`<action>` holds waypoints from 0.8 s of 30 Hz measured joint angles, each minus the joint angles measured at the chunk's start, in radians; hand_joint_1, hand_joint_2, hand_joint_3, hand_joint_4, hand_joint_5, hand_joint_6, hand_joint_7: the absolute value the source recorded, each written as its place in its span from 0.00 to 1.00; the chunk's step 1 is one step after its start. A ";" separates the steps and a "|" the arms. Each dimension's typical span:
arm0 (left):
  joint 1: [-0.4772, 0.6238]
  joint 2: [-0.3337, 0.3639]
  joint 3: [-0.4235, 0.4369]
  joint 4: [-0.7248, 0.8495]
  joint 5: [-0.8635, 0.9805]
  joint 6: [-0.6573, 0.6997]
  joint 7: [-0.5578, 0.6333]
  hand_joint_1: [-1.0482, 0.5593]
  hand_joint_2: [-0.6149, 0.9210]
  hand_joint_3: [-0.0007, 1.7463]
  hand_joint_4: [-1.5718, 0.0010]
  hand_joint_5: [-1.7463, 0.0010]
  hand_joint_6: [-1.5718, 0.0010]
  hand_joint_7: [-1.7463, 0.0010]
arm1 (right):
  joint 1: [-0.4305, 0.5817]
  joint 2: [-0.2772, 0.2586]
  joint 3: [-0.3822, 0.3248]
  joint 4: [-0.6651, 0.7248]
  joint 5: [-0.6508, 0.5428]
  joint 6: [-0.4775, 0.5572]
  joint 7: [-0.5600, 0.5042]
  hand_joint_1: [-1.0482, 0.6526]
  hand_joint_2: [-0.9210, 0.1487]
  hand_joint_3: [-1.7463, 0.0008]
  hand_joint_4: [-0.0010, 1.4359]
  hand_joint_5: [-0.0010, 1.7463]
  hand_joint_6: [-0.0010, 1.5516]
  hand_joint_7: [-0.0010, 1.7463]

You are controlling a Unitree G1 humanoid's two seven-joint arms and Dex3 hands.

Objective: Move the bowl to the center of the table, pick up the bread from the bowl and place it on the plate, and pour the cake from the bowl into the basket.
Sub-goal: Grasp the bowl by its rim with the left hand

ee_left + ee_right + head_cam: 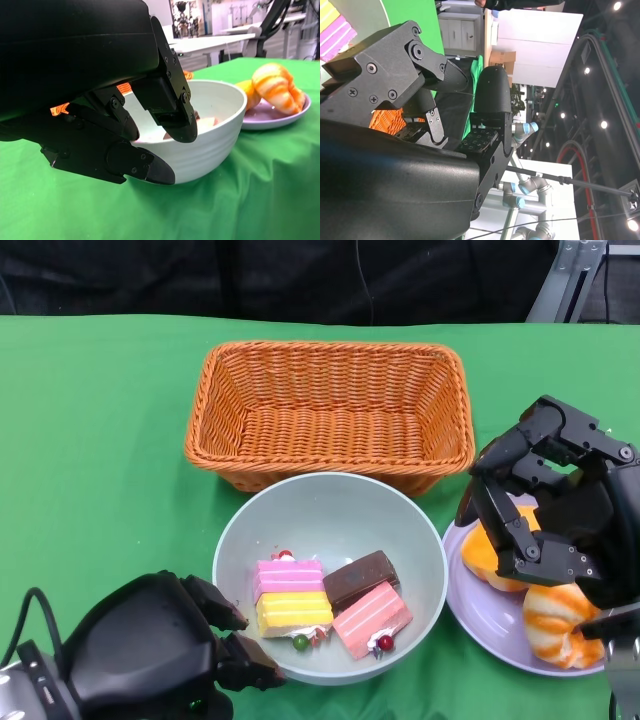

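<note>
From the head view we see our nearly closed right hand (545, 502) above the orange bread (553, 625) on the lilac plate (482, 618), the right wrist view adds nothing, and the left wrist view shows our left hand (150, 127), fingers parted, straddling the pale round bowl (215, 135) rim, so a loose hold could spill the cake slices (322, 606) short of the woven orange basket (330, 410).

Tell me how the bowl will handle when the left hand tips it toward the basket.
The bowl looks rigid and smooth-glazed, so it may slip in the left hand. The loose cake pieces probably slide out together.

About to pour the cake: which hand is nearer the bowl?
Left. The left hand is at the bowl rim, fingers straddling it; the right hand hovers over the plate.
</note>
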 measured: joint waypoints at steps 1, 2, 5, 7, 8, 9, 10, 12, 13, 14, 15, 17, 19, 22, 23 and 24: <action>0.000 0.000 -0.009 -0.004 0.006 0.011 -0.001 0.34 0.99 0.00 0.40 0.98 0.42 1.00 | 0.000 0.000 0.000 0.000 -0.003 -0.001 0.000 0.57 0.43 0.34 0.55 0.89 0.46 0.72; 0.000 0.000 -0.015 -0.006 0.008 0.019 -0.001 0.34 0.99 0.00 0.40 0.98 0.42 1.00 | 0.000 0.000 0.000 0.000 -0.006 -0.001 0.000 0.57 0.43 0.34 0.55 0.89 0.46 0.72; 0.000 0.000 -0.028 -0.014 0.014 0.042 -0.001 0.34 1.00 0.00 0.42 0.99 0.45 1.00 | 0.000 0.000 0.001 0.000 -0.010 -0.002 -0.002 0.58 0.44 0.34 0.55 0.89 0.46 0.72; 0.000 -0.001 -0.040 -0.022 0.023 0.075 -0.002 0.34 1.00 0.01 0.44 1.00 0.47 1.00 | 0.001 0.000 0.002 -0.001 -0.015 -0.002 -0.006 0.59 0.44 0.34 0.55 0.89 0.46 0.71; 0.001 -0.002 -0.048 -0.025 0.031 0.094 -0.002 0.34 1.00 0.01 0.44 1.00 0.48 1.00 | 0.001 0.001 0.003 -0.001 -0.015 -0.002 -0.006 0.58 0.44 0.33 0.55 0.89 0.46 0.71; 0.001 -0.004 -0.053 -0.027 0.041 0.106 -0.002 0.34 1.00 0.01 0.45 1.00 0.49 1.00 | 0.001 0.002 0.004 -0.001 -0.015 -0.002 -0.006 0.58 0.45 0.33 0.55 0.89 0.46 0.71; 0.001 -0.004 -0.057 -0.027 0.047 0.117 -0.001 0.34 1.00 0.02 0.45 1.00 0.49 1.00 | 0.001 0.003 0.004 -0.001 -0.015 -0.002 -0.006 0.58 0.45 0.33 0.55 0.89 0.46 0.71; 0.002 -0.004 -0.063 -0.028 0.048 0.136 -0.001 0.34 1.00 0.02 0.46 1.00 0.51 1.00 | 0.001 0.004 0.004 -0.001 -0.016 -0.002 -0.006 0.57 0.46 0.33 0.55 0.89 0.46 0.72; 0.002 -0.004 -0.066 -0.028 0.048 0.145 -0.001 0.34 1.00 0.03 0.46 1.00 0.51 1.00 | 0.001 0.004 0.004 -0.001 -0.016 -0.003 -0.006 0.57 0.46 0.33 0.55 0.90 0.46 0.72; 0.003 -0.004 -0.069 -0.029 0.048 0.152 -0.002 0.34 1.00 0.03 0.46 1.00 0.51 1.00 | 0.001 0.004 0.004 -0.001 -0.016 -0.003 -0.006 0.57 0.46 0.33 0.55 0.90 0.46 0.72; 0.003 -0.004 -0.072 -0.030 0.047 0.158 -0.002 0.34 1.00 0.03 0.45 0.99 0.51 0.99 | 0.001 0.004 0.004 -0.001 -0.016 -0.003 -0.006 0.57 0.46 0.33 0.55 0.90 0.46 0.72; 0.004 -0.003 -0.077 -0.035 0.046 0.167 -0.002 0.34 1.00 0.03 0.45 0.99 0.50 0.99 | 0.001 0.004 0.004 -0.001 -0.016 -0.003 -0.006 0.57 0.45 0.33 0.55 0.90 0.46 0.72; 0.006 0.000 -0.077 -0.041 0.041 0.170 -0.002 0.34 1.00 0.03 0.42 0.98 0.48 0.98 | 0.001 0.005 0.005 -0.001 -0.020 -0.003 -0.006 0.57 0.45 0.33 0.54 0.90 0.45 0.72; 0.011 0.008 -0.069 -0.066 0.016 0.172 -0.002 0.34 1.00 0.03 0.40 0.97 0.44 0.97 | 0.001 0.005 0.005 0.003 -0.032 -0.016 -0.006 0.57 0.45 0.33 0.55 0.90 0.45 0.73; 0.012 0.013 -0.063 -0.074 0.005 0.172 -0.002 0.34 1.00 0.03 0.39 0.97 0.43 0.97 | 0.001 0.005 0.005 0.004 -0.036 -0.020 -0.008 0.57 0.45 0.34 0.55 0.90 0.45 0.73; 0.013 0.020 -0.056 -0.083 -0.002 0.172 -0.004 0.34 1.00 0.03 0.39 0.96 0.43 0.97 | 0.001 0.006 0.005 0.005 -0.039 -0.020 -0.011 0.57 0.45 0.34 0.55 0.90 0.45 0.73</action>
